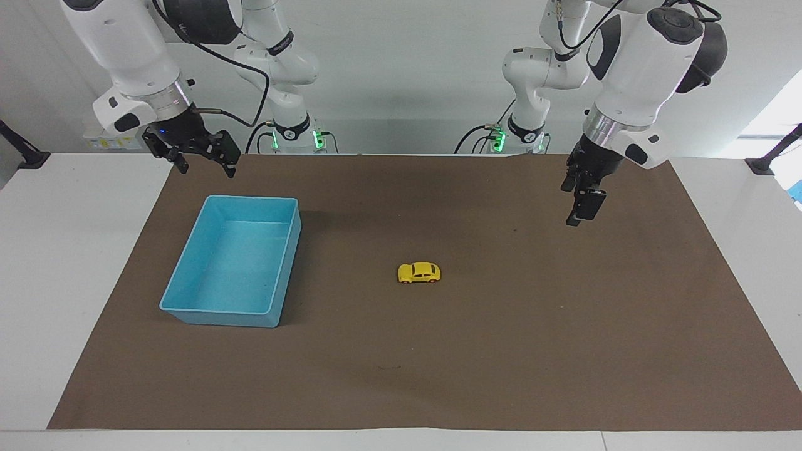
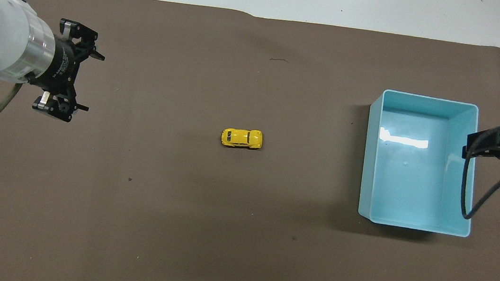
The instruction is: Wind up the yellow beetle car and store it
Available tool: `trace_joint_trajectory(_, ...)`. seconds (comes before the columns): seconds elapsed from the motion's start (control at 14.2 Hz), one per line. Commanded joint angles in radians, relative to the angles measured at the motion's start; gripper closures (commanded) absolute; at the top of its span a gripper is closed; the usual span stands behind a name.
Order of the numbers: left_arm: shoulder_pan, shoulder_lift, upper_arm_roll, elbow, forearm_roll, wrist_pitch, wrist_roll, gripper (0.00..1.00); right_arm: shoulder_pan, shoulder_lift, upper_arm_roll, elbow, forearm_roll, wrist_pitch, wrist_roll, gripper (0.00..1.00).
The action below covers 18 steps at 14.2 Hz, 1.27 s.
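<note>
you're at the reach step: your left gripper (image 1: 579,203), fingers spread and holding nothing, hangs over the brown mat (image 1: 564,351) toward the left arm's end, well apart from the yellow beetle car (image 1: 419,273) at mid-mat, so next bring it over the car and descend, while the right gripper (image 1: 191,150) waits, fingers apart, by the light blue bin (image 1: 188,291).

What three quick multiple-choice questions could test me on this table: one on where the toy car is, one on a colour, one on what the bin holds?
1. Where is the yellow beetle car?
A. in the bin
B. on the brown mat
C. in a gripper

2. What colour is the bin?
A. light blue
B. red
C. green

3. What is in the bin?
A. the car
B. a ball
C. nothing

Answers:
1 B: it sits alone mid-mat; the left gripper and right gripper hang in the air away from it.
2 A: its walls are light blue.
3 C: its floor shows bare.
</note>
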Motion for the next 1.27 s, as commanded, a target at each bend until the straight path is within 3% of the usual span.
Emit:
trace_joint_trajectory(0.0, -0.051, 0.066, 0.016, 0.048, -0.014, 0.017, -0.076, 0.0, -0.012, -0.001, 0.011, -0.004, 0.016, 0.011, 0.019, 0.0)
trace_joint_trajectory(0.84, -0.144, 0.307, 0.017, 0.192, 0.023, 0.085, -0.387, 0.0, -0.012, -0.001, 0.011, -0.004, 0.016, 0.011, 0.019, 0.0)
trace_joint_trajectory(1.2, -0.163, 0.335, 0.017, 0.195, 0.028, 0.1, -0.431, 0.0, -0.012, -0.001, 0.009, -0.004, 0.016, 0.011, 0.019, 0.0)
